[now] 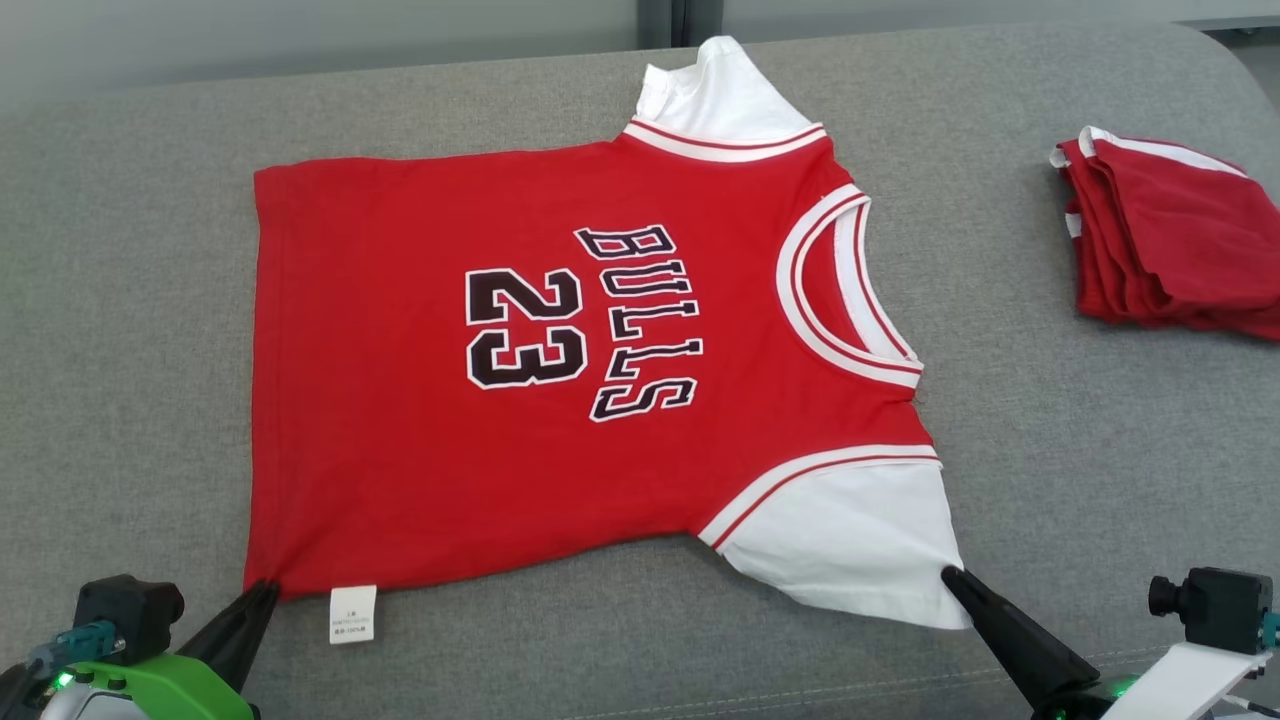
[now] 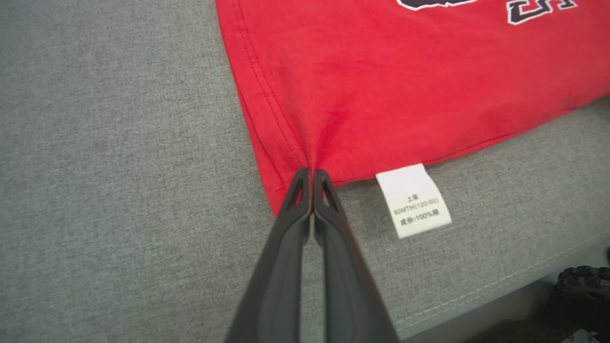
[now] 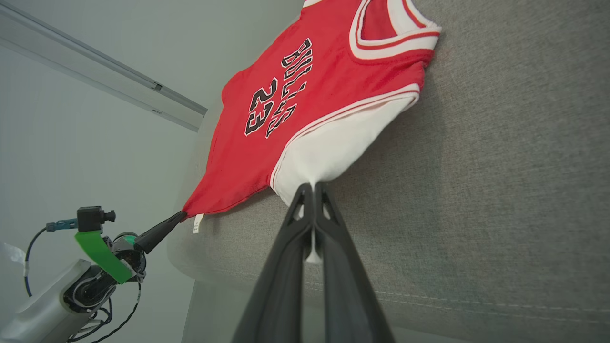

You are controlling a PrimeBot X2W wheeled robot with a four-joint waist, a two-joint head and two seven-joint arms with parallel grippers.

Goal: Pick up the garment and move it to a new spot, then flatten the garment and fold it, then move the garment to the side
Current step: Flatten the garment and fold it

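We are observing a grey upholstered surface (image 1: 1050, 480) with a stitched seam along its near edge. A red jersey (image 1: 400, 400) with white sleeves is lying spread on it, print upward, its white label (image 1: 352, 613) resting on the fabric at the hem corner. A stack of folded red garments (image 1: 1170, 240) is sitting well apart from the jersey, beyond its collar.

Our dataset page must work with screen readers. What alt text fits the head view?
A red Bulls 23 jersey with white sleeves lies spread on a grey cushion, the left gripper shut on its near hem corner and the right gripper shut on its near sleeve. A folded red stack lies to the right.
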